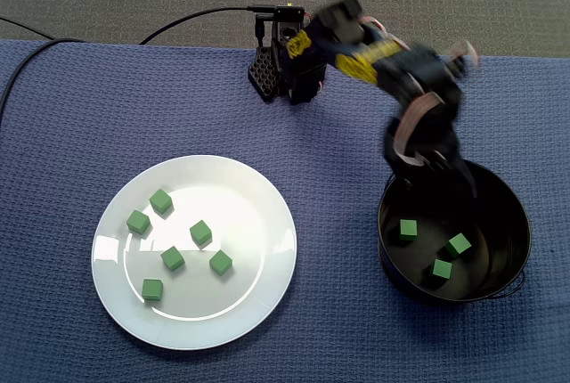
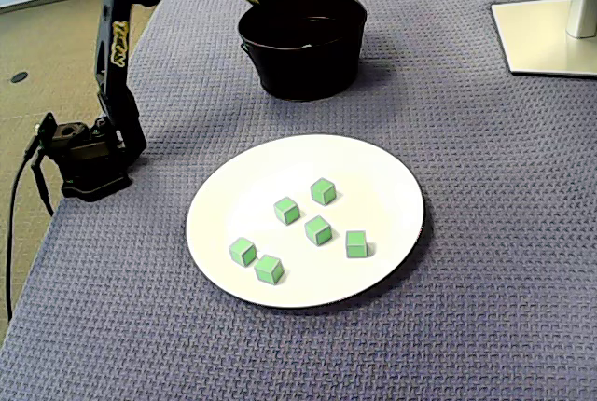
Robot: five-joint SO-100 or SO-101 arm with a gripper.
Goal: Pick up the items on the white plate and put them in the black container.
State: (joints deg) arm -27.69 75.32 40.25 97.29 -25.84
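Nearest the lens, at lower centre of a fixed view, lay the white plate on the blue woven cloth covering the table. Six green cubes sat on it, scattered singly and none stacked. That spacing was judged to leave room for fingers to close round any one of them.

In the fixed view from above, the plate occupied the lower left and the black container the lower right, well apart from it. Three further green cubes rested on the container's floor. The transfer was therefore judged about a third complete, with six pieces outstanding.

The pincer hung over the container's upper left rim, smeared by motion blur. No green showed at its fingers, and it was open, not clenched. In the other fixed view it was cut off by the top edge of the frame. Its station above the rim was judged consistent with a drop into the container.

The arm base stood at upper centre, its cable running off to the upper left. A white stand base sat at upper right, away from the work.
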